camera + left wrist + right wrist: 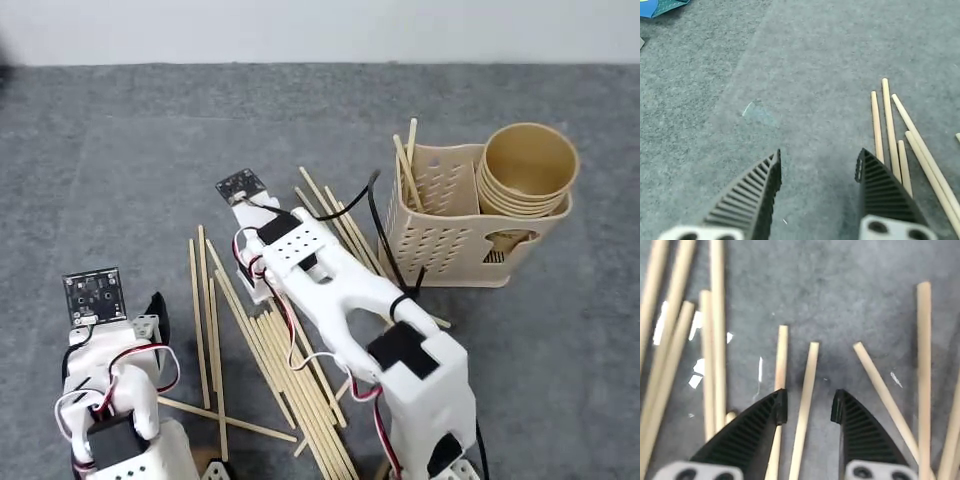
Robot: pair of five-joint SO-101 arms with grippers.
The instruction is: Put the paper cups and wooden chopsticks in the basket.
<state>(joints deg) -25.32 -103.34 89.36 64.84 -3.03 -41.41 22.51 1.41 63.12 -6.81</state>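
A beige perforated plastic basket (450, 245) stands on the grey felt tabletop (120, 150). A stack of tan paper cups (528, 165) already sits in the compartment farther from the arms. A couple of wooden chopsticks (408, 165) lean upright in the nearer, narrower one. Most of the plain wooden chopsticks (305, 400) are loose on the tabletop on the arms' side of the basket, in a crisscrossed spread.

The white right arm (340, 290) reaches into this spread, near the basket. The right jaws are released and straddle the end of one chopstick (809, 370), low over it but not yet clenched. A second stick (781, 355) runs under one jaw, and a third (880, 385) slants just beside the other.

The left arm (115, 390) sits well apart from the basket. The left jaws are released and grasp nothing, over bare tabletop beside a few chopstick ends (887, 125).

The crowding is probably the main risk. Clenching here could trap the neighbouring stick too, or flick it aside. A grip this close to the tip would let the stick droop and swing, so it might strike the basket's rim or miss the narrow compartment. The arm's black cable (378, 225) hangs close to the basket wall and could drag on it.
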